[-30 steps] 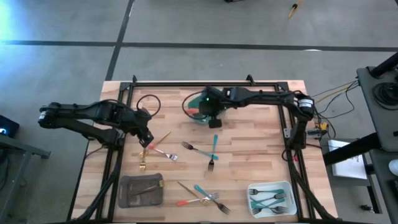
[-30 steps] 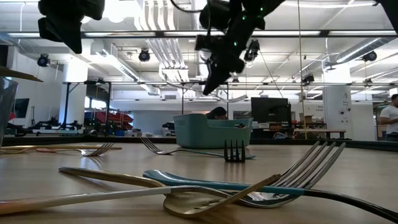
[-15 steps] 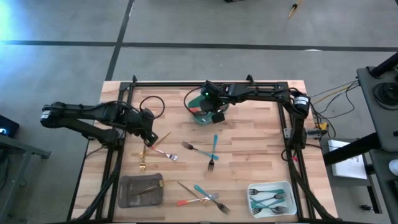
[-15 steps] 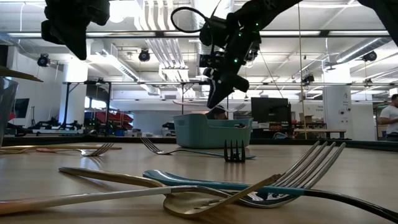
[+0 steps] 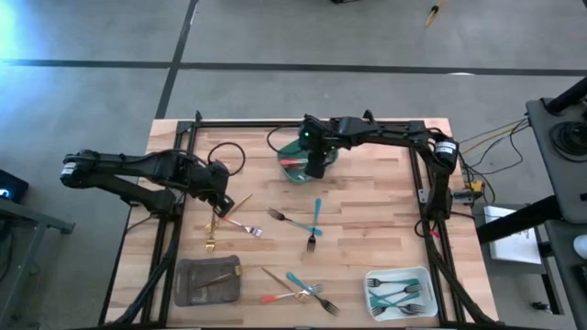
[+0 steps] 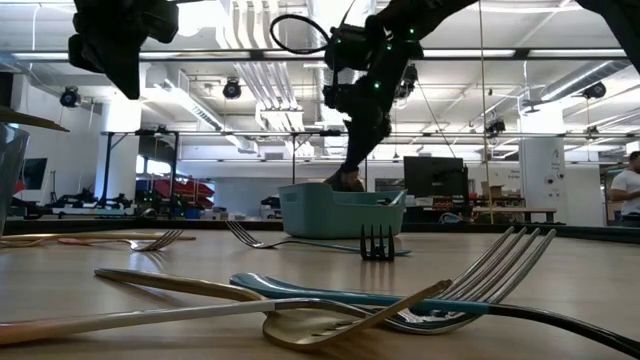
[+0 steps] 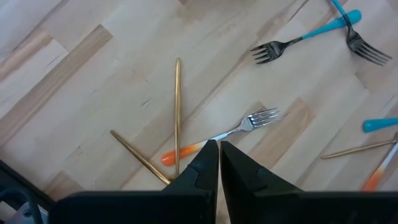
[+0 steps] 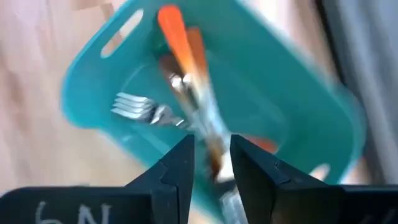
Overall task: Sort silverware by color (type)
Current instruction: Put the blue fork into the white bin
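I see red-orange-handled forks lying in the teal tray at the far middle of the worktop. My right gripper hangs over it, jaws narrowly parted, empty. My left gripper, jaws together, hovers over a red-handled fork at left.

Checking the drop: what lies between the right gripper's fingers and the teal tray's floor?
In the right wrist view, the right gripper has its fingers apart over the teal tray; orange-handled forks lie between, inside the tray.
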Robot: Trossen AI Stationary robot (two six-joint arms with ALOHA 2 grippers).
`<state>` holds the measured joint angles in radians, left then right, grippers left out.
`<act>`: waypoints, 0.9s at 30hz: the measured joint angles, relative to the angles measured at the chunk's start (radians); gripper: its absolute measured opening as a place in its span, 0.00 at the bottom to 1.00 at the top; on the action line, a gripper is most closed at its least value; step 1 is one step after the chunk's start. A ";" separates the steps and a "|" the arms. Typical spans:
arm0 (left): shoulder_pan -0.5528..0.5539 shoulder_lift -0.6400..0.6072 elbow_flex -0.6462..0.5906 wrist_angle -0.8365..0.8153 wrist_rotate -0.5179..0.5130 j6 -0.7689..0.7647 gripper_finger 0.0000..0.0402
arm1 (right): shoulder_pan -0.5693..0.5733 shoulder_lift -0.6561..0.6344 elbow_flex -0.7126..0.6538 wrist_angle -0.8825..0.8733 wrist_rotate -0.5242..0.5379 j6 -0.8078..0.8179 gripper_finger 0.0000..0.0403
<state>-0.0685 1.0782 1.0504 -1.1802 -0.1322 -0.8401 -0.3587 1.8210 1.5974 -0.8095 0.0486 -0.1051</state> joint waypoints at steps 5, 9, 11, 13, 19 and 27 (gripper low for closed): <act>0.000 0.000 0.000 -0.001 0.000 0.061 0.00 | 0.022 0.000 -0.004 -0.111 -0.185 0.214 0.21; 0.000 0.000 0.000 -0.001 0.000 0.109 0.00 | 0.090 0.002 -0.027 -0.125 -0.206 0.297 0.20; 0.000 0.000 0.000 -0.001 0.000 0.128 0.00 | 0.132 0.002 -0.035 -0.123 -0.206 0.399 0.20; 0.000 0.000 0.000 -0.001 0.000 0.143 0.00 | 0.171 0.002 -0.045 -0.114 -0.206 0.538 0.20; 0.000 0.000 0.000 -0.001 0.000 0.175 0.00 | 0.290 0.002 -0.060 -0.089 -0.041 0.826 0.20; 0.000 0.000 0.000 -0.001 0.000 0.183 0.00 | 0.395 0.002 -0.071 -0.091 0.081 1.075 0.19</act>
<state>-0.0685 1.0782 1.0504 -1.1812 -0.1318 -0.6576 0.0362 1.8233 1.5265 -0.9001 0.1291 0.9703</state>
